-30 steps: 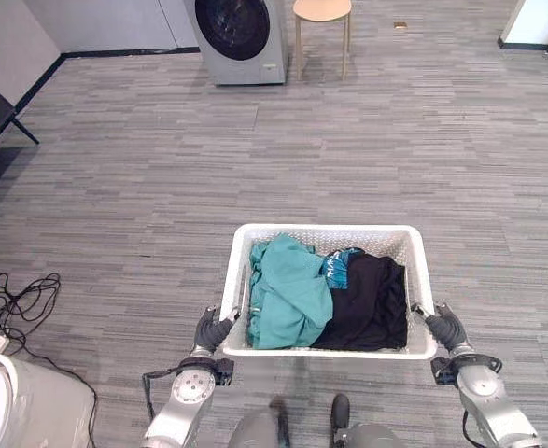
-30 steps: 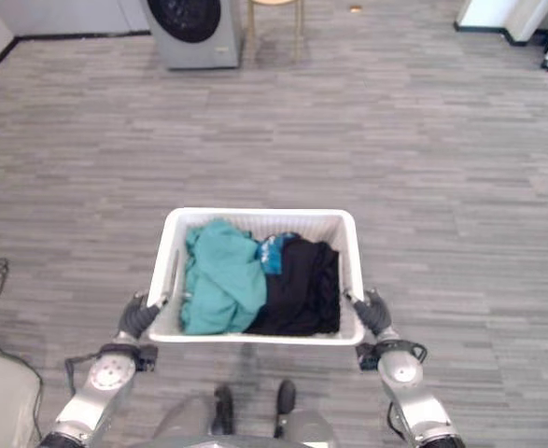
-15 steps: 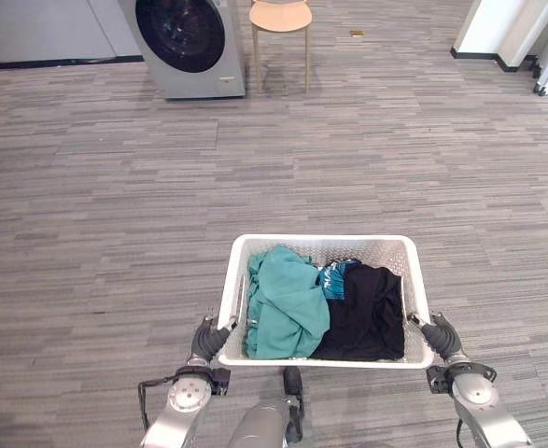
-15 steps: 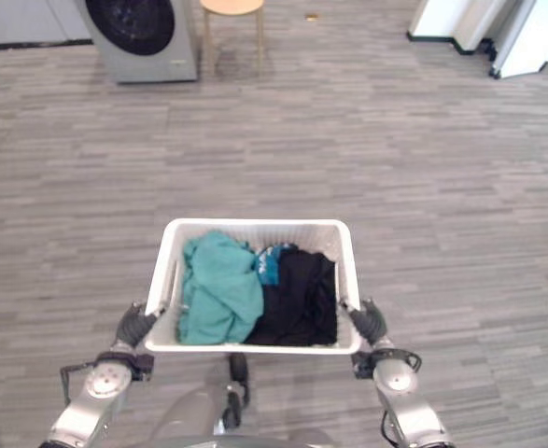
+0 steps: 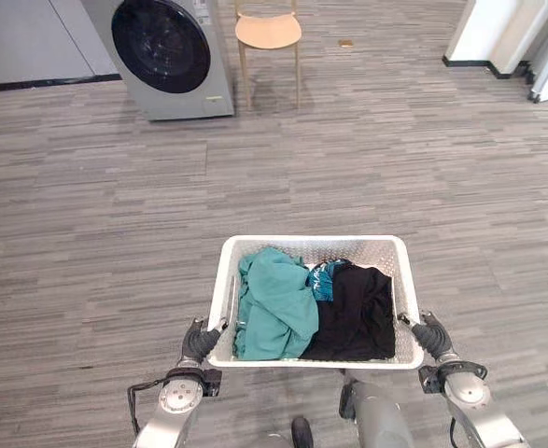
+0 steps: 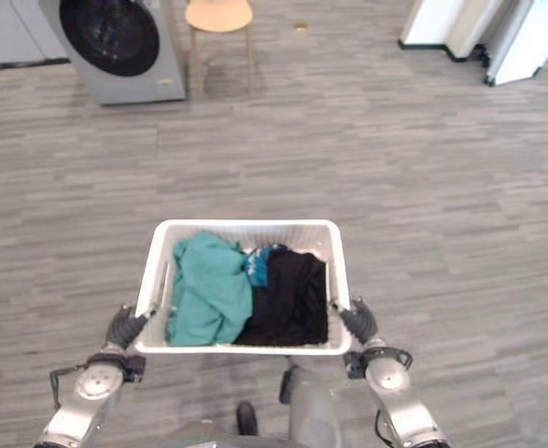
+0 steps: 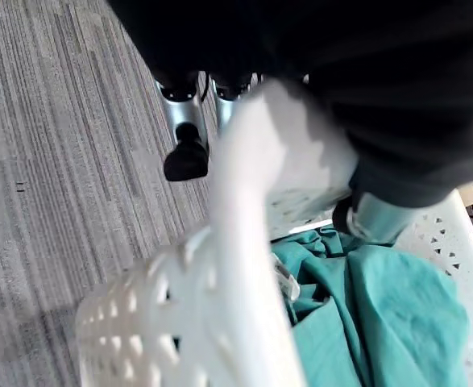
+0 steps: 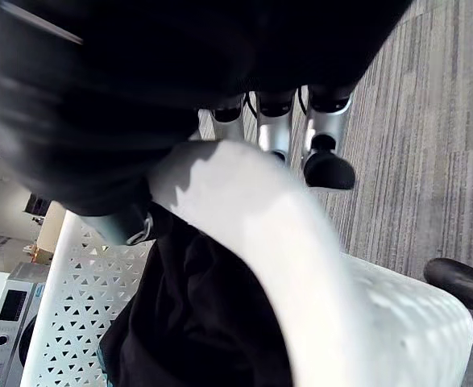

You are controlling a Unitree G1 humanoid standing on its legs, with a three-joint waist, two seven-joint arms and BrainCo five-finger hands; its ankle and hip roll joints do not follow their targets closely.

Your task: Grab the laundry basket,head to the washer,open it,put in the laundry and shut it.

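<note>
a white plastic laundry basket (image 5: 227,280), rectangular with rounded corners and walls perforated by small triangular holes, is held low in front between both hands. the left hand (image 5: 199,342) is closed on the basket's left rim, its fingers (image 7: 186,153) curled under the smooth rolled edge and the thumb set over the inside; the right hand (image 5: 430,336) is clamped likewise on the right rim, with its fingers (image 8: 326,157) hooked beneath. inside the basket a crumpled teal garment (image 5: 272,303) of soft matte cloth fills the left half, a black garment (image 5: 356,313) lies folded on the right, and a small piece of blue printed fabric (image 5: 322,278) is wedged between them towards the far wall. the floor (image 5: 96,233) is laid with grey striped planks of woven appearance, and an open stretch of it is seen between the basket and the far objects. beyond it, to the far left, a grey front-loading washer (image 5: 161,56) is shown with its round dark glass door (image 5: 154,44) closed. just to its right a light wooden chair (image 5: 267,37) with a rounded seat and slender legs is seen, standing apart from the machine. white panels (image 5: 498,33) are seen at the far right.
</note>
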